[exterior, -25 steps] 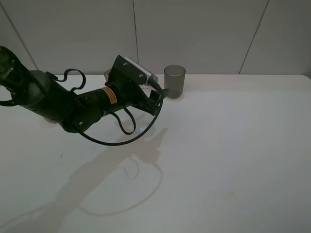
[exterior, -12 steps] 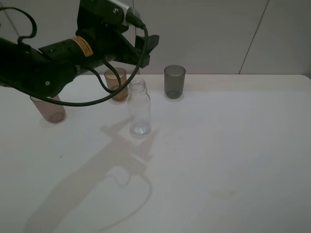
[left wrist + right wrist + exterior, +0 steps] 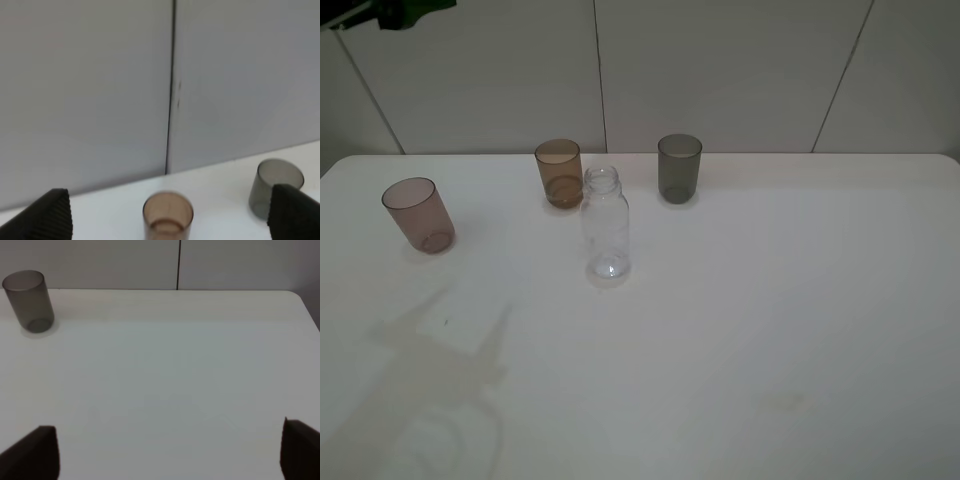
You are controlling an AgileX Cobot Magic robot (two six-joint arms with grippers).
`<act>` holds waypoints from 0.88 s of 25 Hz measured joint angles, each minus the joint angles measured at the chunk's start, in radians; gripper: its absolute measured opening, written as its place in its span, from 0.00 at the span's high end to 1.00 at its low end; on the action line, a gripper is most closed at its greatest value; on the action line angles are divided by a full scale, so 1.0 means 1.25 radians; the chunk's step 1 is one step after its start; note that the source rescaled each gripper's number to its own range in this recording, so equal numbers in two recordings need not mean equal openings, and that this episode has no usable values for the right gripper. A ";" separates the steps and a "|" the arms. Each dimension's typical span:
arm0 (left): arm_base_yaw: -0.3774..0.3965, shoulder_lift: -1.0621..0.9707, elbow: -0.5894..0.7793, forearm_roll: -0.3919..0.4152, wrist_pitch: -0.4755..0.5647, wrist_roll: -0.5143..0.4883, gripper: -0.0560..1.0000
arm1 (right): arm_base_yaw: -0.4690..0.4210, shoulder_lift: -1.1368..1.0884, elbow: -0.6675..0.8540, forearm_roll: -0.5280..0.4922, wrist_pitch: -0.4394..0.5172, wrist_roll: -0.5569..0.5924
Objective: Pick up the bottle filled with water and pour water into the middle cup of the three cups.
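The clear bottle (image 3: 606, 225) stands upright and uncapped on the white table (image 3: 770, 320), just in front of the amber-brown middle cup (image 3: 559, 173). A pinkish cup (image 3: 418, 215) stands at the left and a smoky-grey cup (image 3: 679, 167) at the right. Nothing touches the bottle. My left gripper (image 3: 171, 215) is open, high above the table; its wrist view shows the amber cup (image 3: 167, 207) and the grey cup (image 3: 272, 187) between its spread fingertips. My right gripper (image 3: 167, 450) is open and empty over bare table, with the grey cup (image 3: 28, 301) far ahead.
A grey panelled wall (image 3: 720, 70) rises behind the table's back edge. Only a sliver of the left arm (image 3: 400, 10) shows at the exterior view's top left corner; its shadow (image 3: 440, 370) falls on the near left of the table.
The left arm has lifted away from the bottle and swung up and left, almost out of the exterior view. The bottle stays standing where it was.
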 joint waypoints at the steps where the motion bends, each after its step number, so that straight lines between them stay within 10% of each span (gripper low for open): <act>1: 0.022 -0.041 0.000 -0.017 0.061 0.000 0.00 | 0.000 0.000 0.000 0.005 0.000 0.000; 16: 0.130 -0.566 0.000 -0.010 0.775 0.049 0.00 | 0.000 0.000 0.000 0.005 0.000 0.000; 22: 0.130 -0.653 0.074 -0.008 0.926 0.043 0.00 | 0.000 0.000 0.000 0.005 0.000 0.000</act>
